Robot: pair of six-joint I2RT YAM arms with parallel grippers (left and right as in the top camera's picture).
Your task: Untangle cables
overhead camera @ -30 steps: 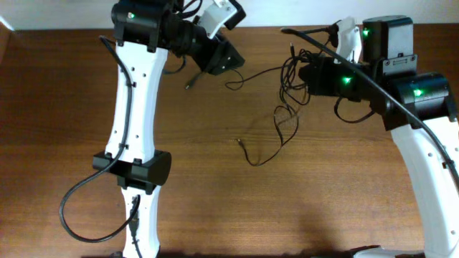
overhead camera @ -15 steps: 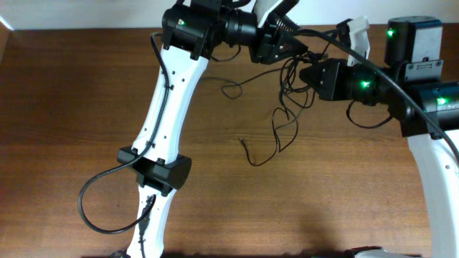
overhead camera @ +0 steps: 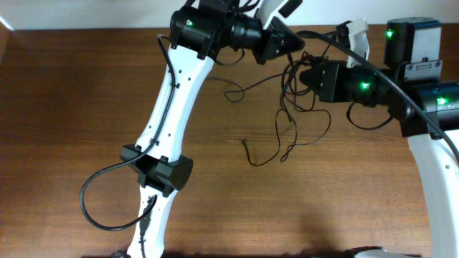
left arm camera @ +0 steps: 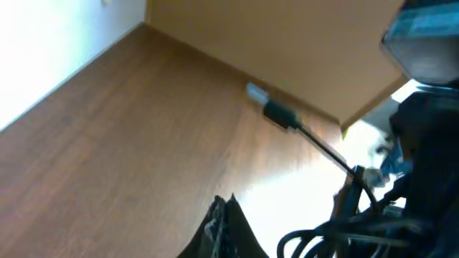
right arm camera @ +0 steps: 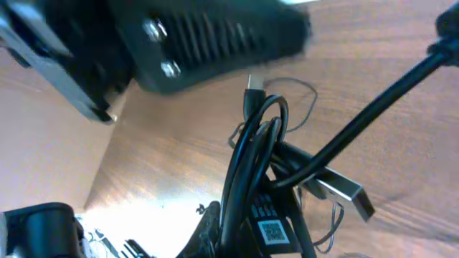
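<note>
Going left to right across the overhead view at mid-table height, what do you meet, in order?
Left arm → loose cable end → hanging cables → right arm.

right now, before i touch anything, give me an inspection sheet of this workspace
surface: brown wooden table, no spills seen
job's things: thin cords bunched at the right hand, with loops trailing down onto the table; one loose end lies free, and one cord ends in a silvery plug
clutter: nothing seen
hands: right hand shut on the bunch; left hand shut close to the bunch, cannot tell whether it pinches a cord
cables: thick arm wiring loops off the left arm, apart from the thin cords
surroundings: white wall along the far edge of the table
</note>
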